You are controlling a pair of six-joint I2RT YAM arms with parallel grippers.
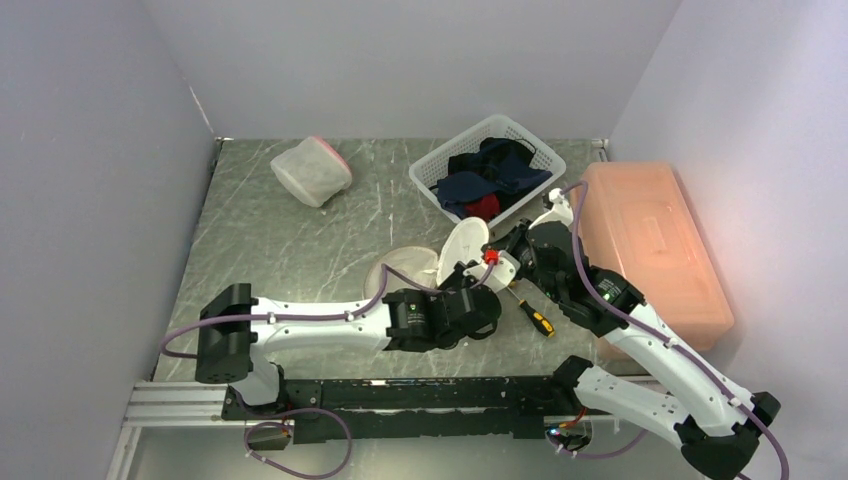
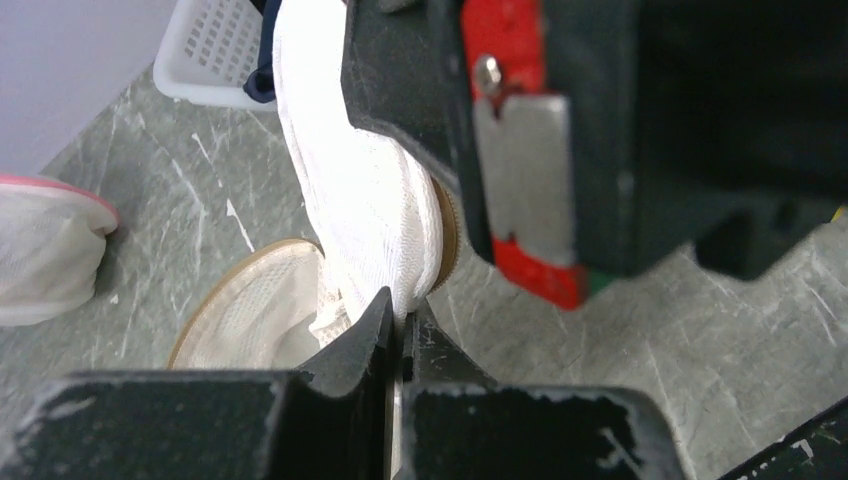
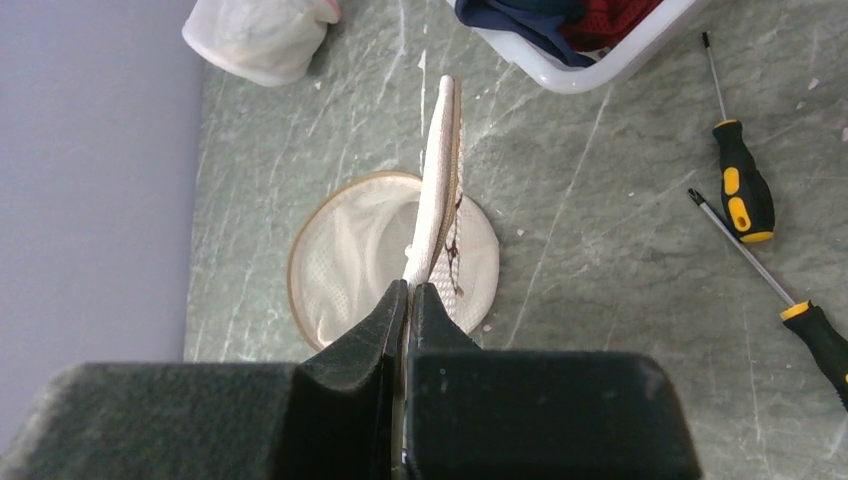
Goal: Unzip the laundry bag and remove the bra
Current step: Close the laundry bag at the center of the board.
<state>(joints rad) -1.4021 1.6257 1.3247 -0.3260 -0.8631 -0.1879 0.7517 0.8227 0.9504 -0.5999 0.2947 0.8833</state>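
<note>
The round white mesh laundry bag lies open like a clamshell. One tan-rimmed half is flat on the table and the other half stands raised on edge. My right gripper is shut on the rim of the raised half. My left gripper is shut on the white fabric at the lower edge of that raised half, directly under the right gripper. A bit of lacy white cloth shows at the hinge. I cannot make out the bra as such.
A white basket of dark and red clothes stands at the back right, with an orange lidded box along the right wall. A second pink-trimmed mesh bag sits at the back left. Two yellow-and-black screwdrivers lie right of the bag.
</note>
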